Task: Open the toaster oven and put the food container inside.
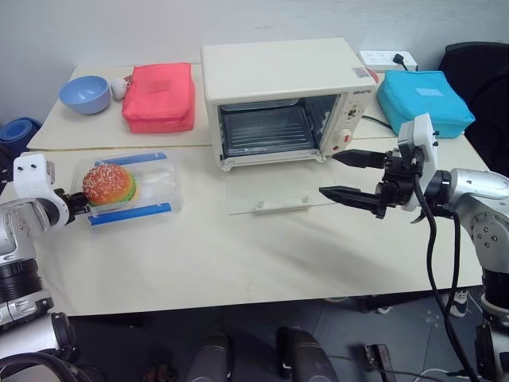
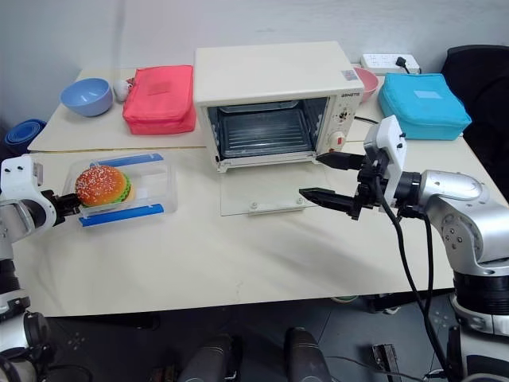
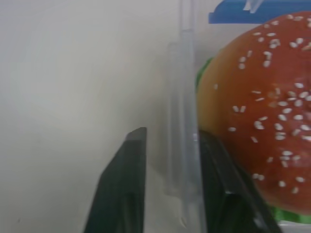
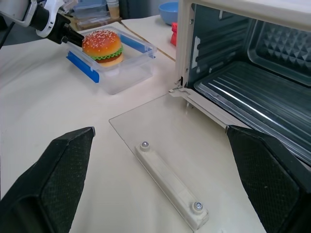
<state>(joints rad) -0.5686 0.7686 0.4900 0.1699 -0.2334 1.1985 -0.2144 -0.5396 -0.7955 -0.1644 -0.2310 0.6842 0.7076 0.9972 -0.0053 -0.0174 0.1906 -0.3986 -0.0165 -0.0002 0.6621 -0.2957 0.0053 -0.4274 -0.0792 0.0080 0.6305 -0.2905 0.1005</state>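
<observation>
The cream toaster oven [image 1: 278, 72] stands at the back of the table. Its glass door [image 1: 270, 191] lies open flat on the tabletop, bar handle [image 1: 282, 204] toward me, and the rack inside is bare. The clear food container [image 1: 151, 187] with blue clips sits lidless at the left front, holding a sesame-bun burger [image 1: 109, 185]. My left gripper [image 1: 77, 204] is closing on the container's left end wall [image 3: 182, 97], one finger [image 3: 221, 184] inside by the burger, the other outside. My right gripper [image 1: 327, 173] hovers open above the table, right of the door, holding nothing.
A red pouch [image 1: 159, 97] and a blue bowl [image 1: 84, 94] sit behind the container at the back left. A blue pouch [image 1: 423, 102] lies right of the oven, with a power strip [image 1: 388, 59] and a pink bowl [image 2: 367, 79] behind. A black chair [image 1: 477, 72] stands at the far right.
</observation>
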